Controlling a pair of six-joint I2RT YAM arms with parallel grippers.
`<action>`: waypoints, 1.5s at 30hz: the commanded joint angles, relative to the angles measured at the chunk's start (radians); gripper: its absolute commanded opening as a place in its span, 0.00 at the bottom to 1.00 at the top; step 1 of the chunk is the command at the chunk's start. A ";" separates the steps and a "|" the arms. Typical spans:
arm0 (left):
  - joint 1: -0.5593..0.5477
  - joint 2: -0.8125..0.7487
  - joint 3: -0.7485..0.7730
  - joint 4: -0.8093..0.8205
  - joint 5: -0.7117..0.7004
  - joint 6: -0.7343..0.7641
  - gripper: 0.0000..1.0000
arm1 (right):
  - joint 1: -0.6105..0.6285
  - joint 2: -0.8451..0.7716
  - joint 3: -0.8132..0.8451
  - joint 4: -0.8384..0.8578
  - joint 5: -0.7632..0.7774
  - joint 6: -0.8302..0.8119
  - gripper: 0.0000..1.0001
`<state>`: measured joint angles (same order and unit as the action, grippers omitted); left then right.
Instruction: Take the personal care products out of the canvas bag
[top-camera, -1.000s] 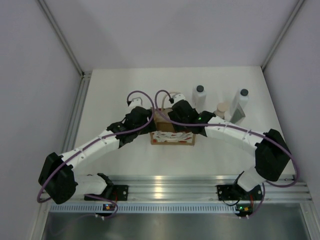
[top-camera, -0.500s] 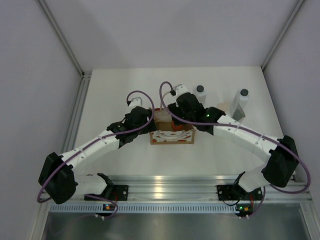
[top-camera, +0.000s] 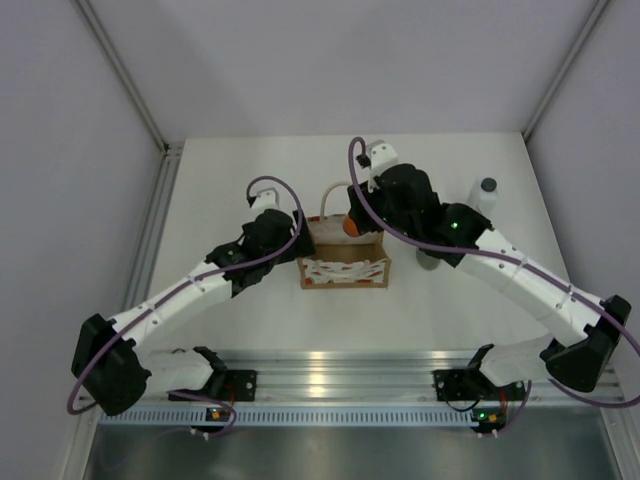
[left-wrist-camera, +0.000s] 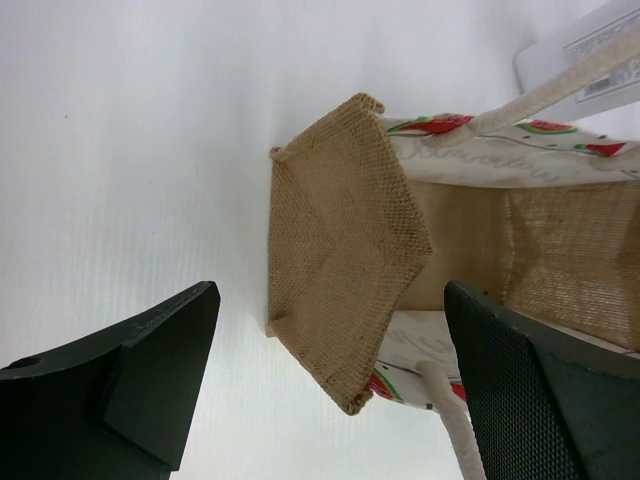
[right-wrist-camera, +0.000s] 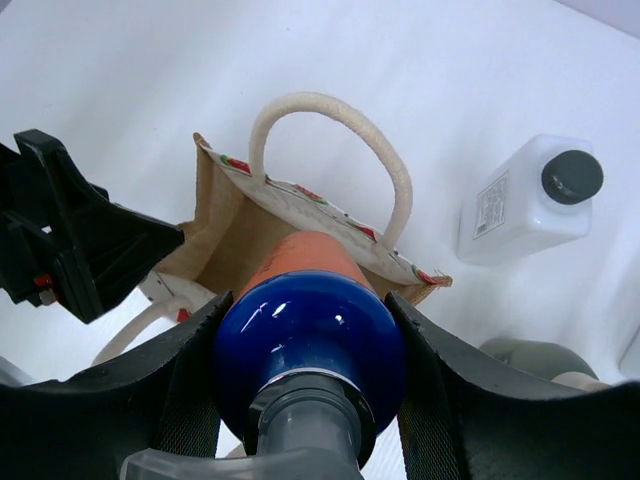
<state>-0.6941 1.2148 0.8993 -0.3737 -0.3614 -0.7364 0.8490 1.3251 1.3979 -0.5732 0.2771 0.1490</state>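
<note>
Above canvas bag (right-wrist-camera: 222, 228), orange bottle (right-wrist-camera: 306, 318) (clamped).

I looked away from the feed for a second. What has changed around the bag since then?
The right gripper, shut on the orange bottle, has lifted it up from the canvas bag. The left gripper has opened; its jaws now stand clear either side of the bag's end. The bag and the far-right white bottle have not moved.

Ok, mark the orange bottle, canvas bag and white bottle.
orange bottle (right-wrist-camera: 305, 262): right wrist view, on its orange body.
canvas bag (left-wrist-camera: 338, 240): left wrist view, on its burlap end panel.
white bottle (right-wrist-camera: 530, 215): right wrist view, on its white side.
</note>
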 joint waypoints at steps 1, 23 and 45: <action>0.002 -0.064 0.046 0.013 -0.037 -0.012 0.98 | 0.015 -0.084 0.113 0.013 0.008 -0.026 0.00; 0.004 -0.214 0.153 -0.197 -0.184 0.112 0.98 | -0.044 -0.452 -0.287 -0.220 0.266 0.185 0.00; 0.025 -0.446 0.167 -0.505 -0.206 0.245 0.98 | -0.045 -0.491 -0.730 0.038 0.158 0.256 0.00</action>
<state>-0.6704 0.8150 1.0786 -0.8562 -0.5850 -0.5419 0.8150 0.8440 0.6842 -0.6914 0.4252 0.3920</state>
